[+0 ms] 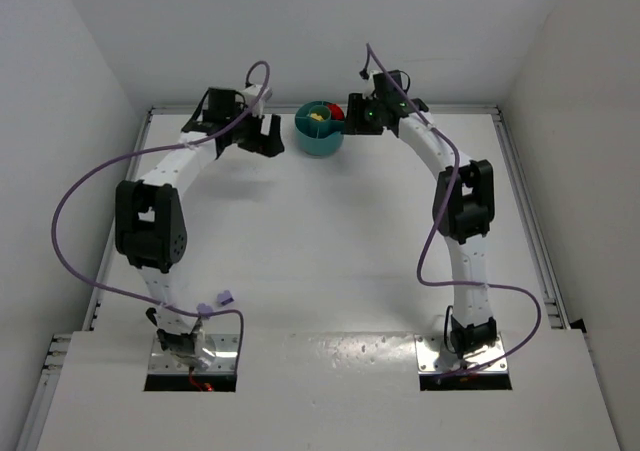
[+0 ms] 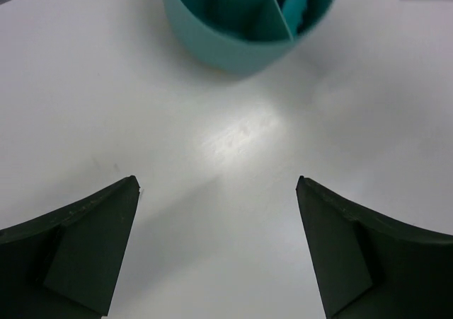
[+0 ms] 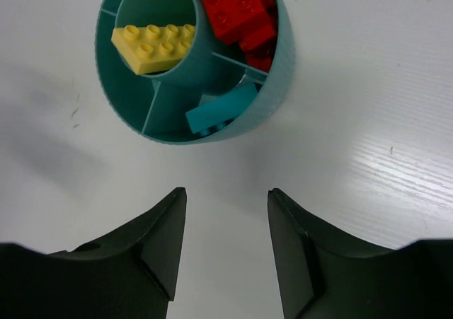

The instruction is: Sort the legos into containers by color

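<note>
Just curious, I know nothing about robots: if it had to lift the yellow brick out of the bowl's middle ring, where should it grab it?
Likely from straight above: the yellow brick sticks up out of the central ring, one end over its rim, and its studs face up. The right fingers would pinch its two long sides, the narrow span.

You will find no text, label, brand, number or sign that can be read in any of the views. The stud tops of the flat yellow plastic brick (image 3: 156,44) in the middle of the round teal plastic bowl (image 3: 282,78), and of the red plastic bricks (image 3: 233,8) at one o'clock from it, are too small and blurred to show any lettering.
</note>
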`<action>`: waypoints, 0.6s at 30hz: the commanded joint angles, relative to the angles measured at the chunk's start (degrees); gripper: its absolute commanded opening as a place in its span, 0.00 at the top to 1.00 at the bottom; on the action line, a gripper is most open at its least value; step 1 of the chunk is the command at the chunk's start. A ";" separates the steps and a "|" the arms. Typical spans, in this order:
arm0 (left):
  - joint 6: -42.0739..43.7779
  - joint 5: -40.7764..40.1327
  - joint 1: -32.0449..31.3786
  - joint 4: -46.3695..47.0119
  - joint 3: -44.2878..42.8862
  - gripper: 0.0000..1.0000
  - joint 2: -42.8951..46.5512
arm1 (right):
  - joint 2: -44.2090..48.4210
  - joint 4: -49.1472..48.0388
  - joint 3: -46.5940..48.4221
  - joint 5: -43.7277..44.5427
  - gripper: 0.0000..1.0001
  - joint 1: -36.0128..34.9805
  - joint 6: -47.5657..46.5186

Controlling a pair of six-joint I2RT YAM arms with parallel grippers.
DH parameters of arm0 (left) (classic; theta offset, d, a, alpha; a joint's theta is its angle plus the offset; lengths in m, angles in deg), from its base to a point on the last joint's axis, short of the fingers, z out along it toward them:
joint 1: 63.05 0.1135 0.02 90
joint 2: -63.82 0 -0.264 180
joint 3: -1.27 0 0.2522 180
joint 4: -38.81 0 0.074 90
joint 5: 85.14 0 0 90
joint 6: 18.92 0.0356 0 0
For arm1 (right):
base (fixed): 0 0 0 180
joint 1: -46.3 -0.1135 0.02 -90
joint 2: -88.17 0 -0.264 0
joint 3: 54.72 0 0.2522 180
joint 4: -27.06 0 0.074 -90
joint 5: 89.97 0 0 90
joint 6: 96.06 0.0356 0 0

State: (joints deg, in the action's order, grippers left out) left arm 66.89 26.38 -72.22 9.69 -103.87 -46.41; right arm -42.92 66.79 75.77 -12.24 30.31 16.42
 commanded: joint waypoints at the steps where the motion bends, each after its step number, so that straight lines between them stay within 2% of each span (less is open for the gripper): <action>1: 21.89 8.77 4.15 -15.30 5.29 0.01 10.11 | 5.04 -1.19 -0.26 -0.74 0.50 0.16 -1.46; 2: 27.33 10.20 5.29 -18.36 7.07 0.01 14.48 | 6.10 -1.19 -2.53 -0.74 0.50 0.17 -2.26; 3: 37.13 11.08 6.26 -24.57 8.74 0.01 16.61 | 7.06 -1.19 -3.69 -0.74 0.50 0.17 -3.14; 4: 40.62 10.13 7.75 -27.07 10.41 0.01 18.72 | 7.94 -1.19 -4.83 -0.74 0.50 0.86 -4.88; 5: 47.88 10.12 8.46 -32.75 13.47 0.01 22.40 | 9.87 -0.67 -7.10 -0.21 0.50 0.87 -5.86; 7: 54.25 7.59 9.08 -39.02 15.69 0.01 25.23 | 11.46 -0.14 -9.05 0.49 0.50 0.87 -8.66; 9: 61.70 5.30 9.08 -47.08 19.38 0.06 27.78 | 13.74 -0.14 -12.12 0.50 0.50 1.40 -9.99; 13: 69.38 0.64 9.00 -54.16 27.46 0.16 35.51 | 17.96 -2.94 -19.16 0.50 0.50 1.40 -12.45; 16: 71.94 -1.30 5.40 -56.27 33.70 0.17 42.28 | 19.37 -4.00 -23.63 -0.82 0.50 1.40 -12.46; 18: 70.91 -2.01 0.31 -56.28 37.30 0.17 46.58 | 20.08 -4.00 -24.96 -1.35 0.50 1.40 -12.99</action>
State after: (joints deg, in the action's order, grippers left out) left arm 131.98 25.55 -67.19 -41.85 -69.20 -5.54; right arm -25.83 65.33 52.62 -12.26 31.87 5.42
